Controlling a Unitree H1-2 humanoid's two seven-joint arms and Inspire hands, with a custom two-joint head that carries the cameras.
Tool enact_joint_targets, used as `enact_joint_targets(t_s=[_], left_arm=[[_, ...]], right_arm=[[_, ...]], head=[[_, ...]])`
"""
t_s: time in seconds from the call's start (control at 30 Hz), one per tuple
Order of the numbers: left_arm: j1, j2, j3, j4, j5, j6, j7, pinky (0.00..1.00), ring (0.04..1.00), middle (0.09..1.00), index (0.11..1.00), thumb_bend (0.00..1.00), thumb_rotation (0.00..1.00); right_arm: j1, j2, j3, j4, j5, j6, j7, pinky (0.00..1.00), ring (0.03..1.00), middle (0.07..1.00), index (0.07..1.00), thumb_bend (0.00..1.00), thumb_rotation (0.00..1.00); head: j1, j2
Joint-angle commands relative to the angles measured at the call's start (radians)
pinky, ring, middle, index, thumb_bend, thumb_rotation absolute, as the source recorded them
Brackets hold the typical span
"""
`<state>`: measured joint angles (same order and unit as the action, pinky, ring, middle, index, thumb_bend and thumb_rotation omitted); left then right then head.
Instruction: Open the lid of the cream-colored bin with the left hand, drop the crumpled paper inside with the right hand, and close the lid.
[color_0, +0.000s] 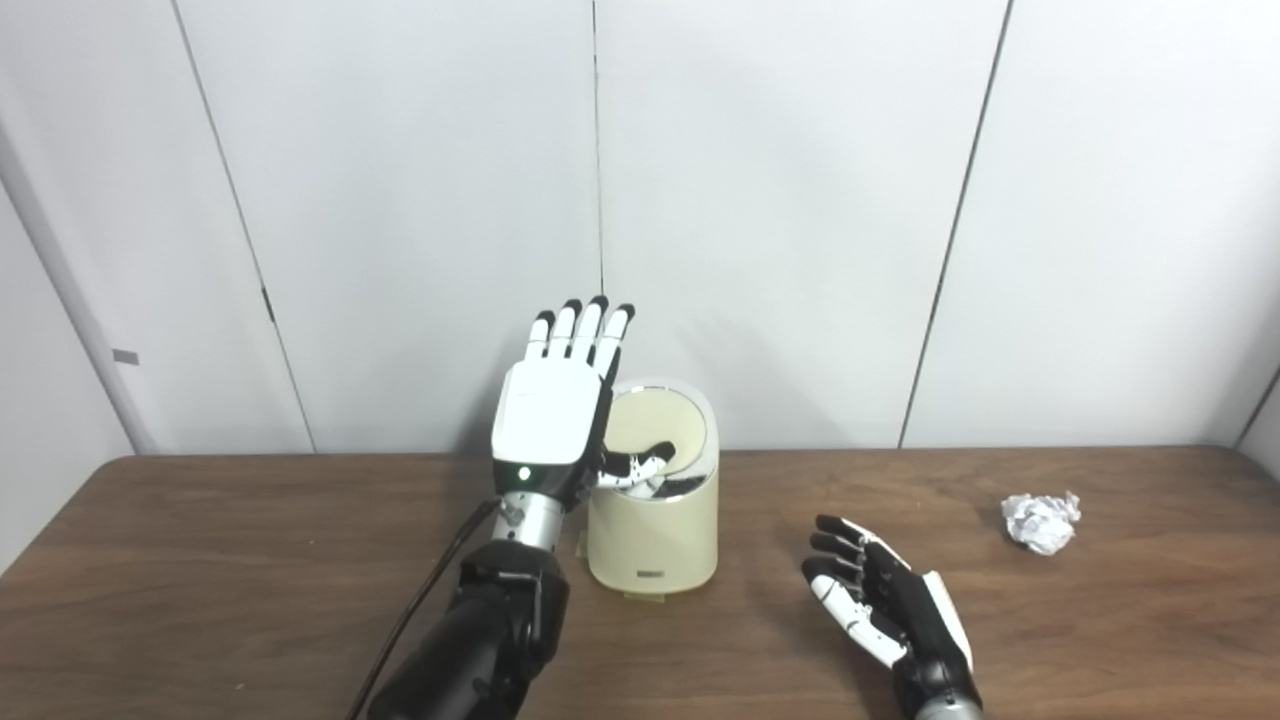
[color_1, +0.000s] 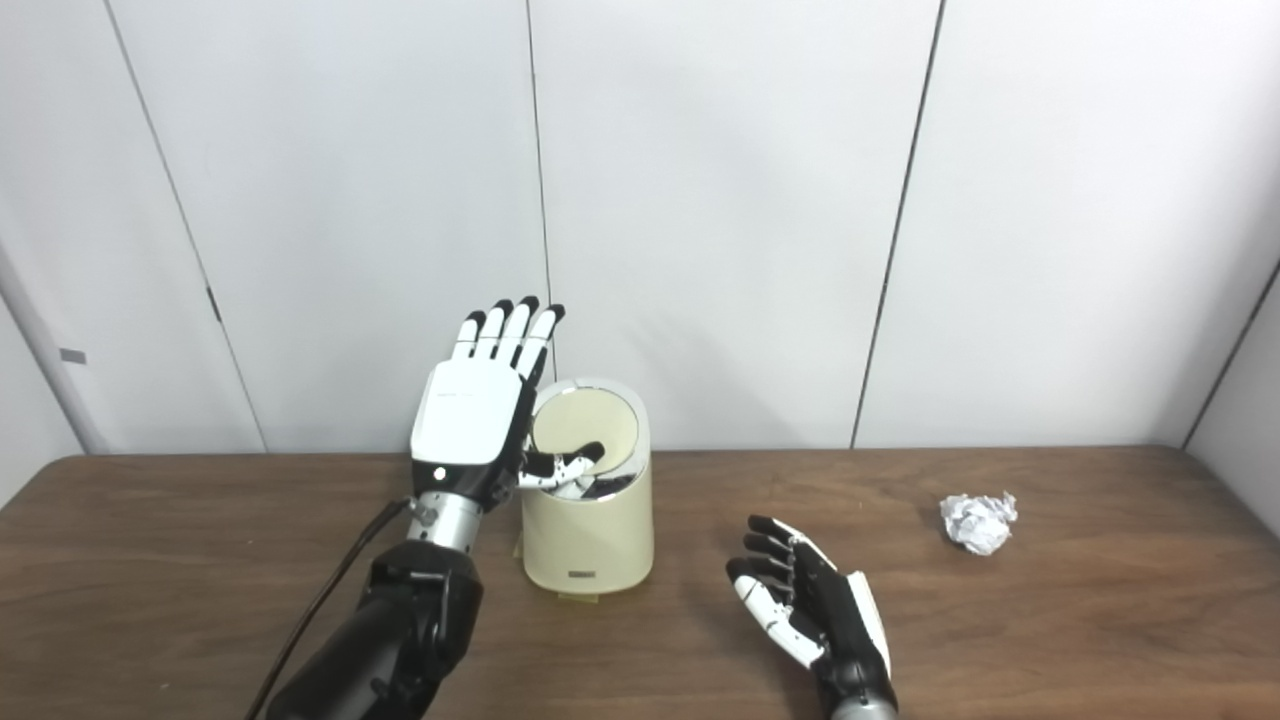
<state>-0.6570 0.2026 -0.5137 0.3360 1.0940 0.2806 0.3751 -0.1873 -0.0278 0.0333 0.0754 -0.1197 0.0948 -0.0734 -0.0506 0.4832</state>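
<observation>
The cream-colored bin (color_0: 655, 535) stands on the table just left of centre. Its round lid (color_0: 660, 430) is tilted up toward the back, showing a dark opening at the front. My left hand (color_0: 555, 410) is raised beside the bin's left rim, fingers straight up and apart, with the thumb resting across the lid's underside near the opening. The crumpled paper (color_0: 1040, 520) lies on the table at the right, apart from both hands. My right hand (color_0: 880, 595) rests low over the table right of the bin, palm sideways, fingers partly curled and holding nothing.
The brown wooden table (color_0: 250, 560) runs the full width, ending at a white panelled wall (color_0: 800, 200) close behind the bin. A black cable (color_0: 420, 600) runs along my left forearm.
</observation>
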Motion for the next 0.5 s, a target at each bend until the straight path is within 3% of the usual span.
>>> enact_joint_targets(t_s=[0.0,0.17,0.47], left_arm=[[-0.053,0.030,-0.017,0.041,0.060,0.000,0.013,1.00,1.000,1.000,1.000,1.00,0.18],[-0.061,0.043,-0.034,0.094,0.091,-0.013,0.051,1.00,1.000,1.000,1.000,1.00,0.20],[-0.052,0.044,-0.025,0.084,0.076,-0.020,0.031,1.00,1.000,1.000,1.000,1.00,0.20]], right_arm=[[-0.019,0.009,0.002,-0.008,0.004,0.013,0.008,0.69,0.763,0.789,0.789,0.21,0.43],[-0.017,0.009,0.006,-0.016,0.000,0.022,0.009,0.70,0.767,0.791,0.792,0.21,0.45],[-0.018,0.004,0.010,-0.013,-0.008,0.017,0.010,0.70,0.768,0.790,0.791,0.21,0.47]], head=[[-0.001,0.001],[-0.001,0.002],[0.001,0.000]])
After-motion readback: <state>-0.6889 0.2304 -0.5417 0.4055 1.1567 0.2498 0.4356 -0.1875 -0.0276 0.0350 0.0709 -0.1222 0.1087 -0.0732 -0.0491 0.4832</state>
